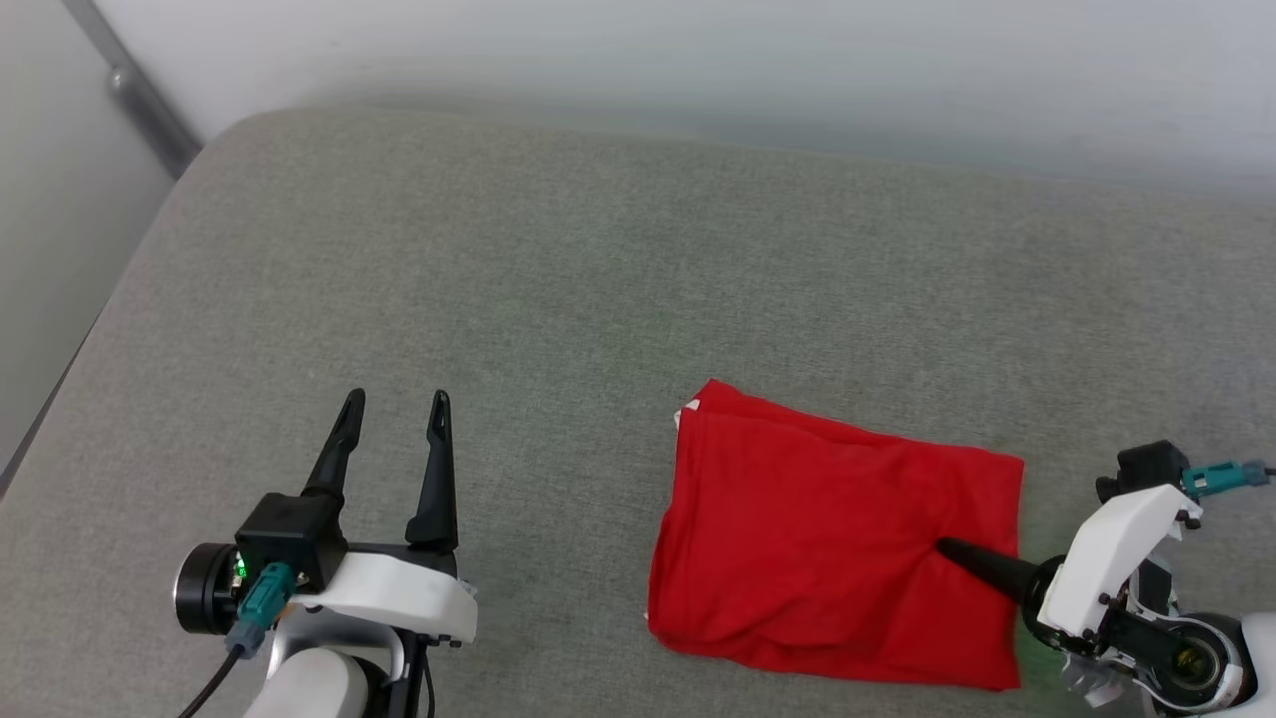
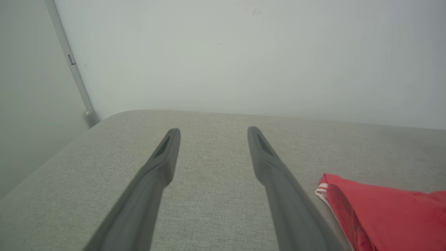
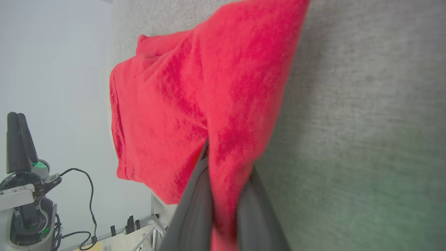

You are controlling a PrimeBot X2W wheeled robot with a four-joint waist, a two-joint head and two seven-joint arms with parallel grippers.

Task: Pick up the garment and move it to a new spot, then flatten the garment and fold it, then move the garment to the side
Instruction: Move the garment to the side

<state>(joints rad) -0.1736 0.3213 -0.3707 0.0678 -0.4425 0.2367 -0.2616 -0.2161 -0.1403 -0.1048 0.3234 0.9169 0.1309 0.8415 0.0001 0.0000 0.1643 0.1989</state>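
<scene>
**Item 1: garment** [image 1: 827, 538]. Red T-shirt, folded into a rough rectangle. It lies flat on the near right part of the grey fabric-covered surface [image 1: 598, 249]. A sliver of red-and-white striped trim [image 1: 688, 409] shows at its far left corner. The top layer is creased where it is gripped. No lettering or number can be seen on the side that faces up.

**Item 2: right hand** [image 1: 957, 553]. It reaches in from the near right edge and is closed on the garment. In the head view, one dark finger lies on top of the cloth near the garment's right edge. In the right wrist view, a fold of the red cloth [image 3: 195, 87] is pinched between the two fingers [image 3: 195, 195].

**Item 3: left hand** [image 1: 397, 399]. It is at the near left with its fingers spread wide and pointing to the far side. It holds nothing. It stands over bare surface, well apart from the garment, whose trimmed corner [image 2: 322, 190] lies off to its right.

**Item 4: wall** [image 1: 698, 50]. Pale and plain, along the far edge of the surface.
</scene>
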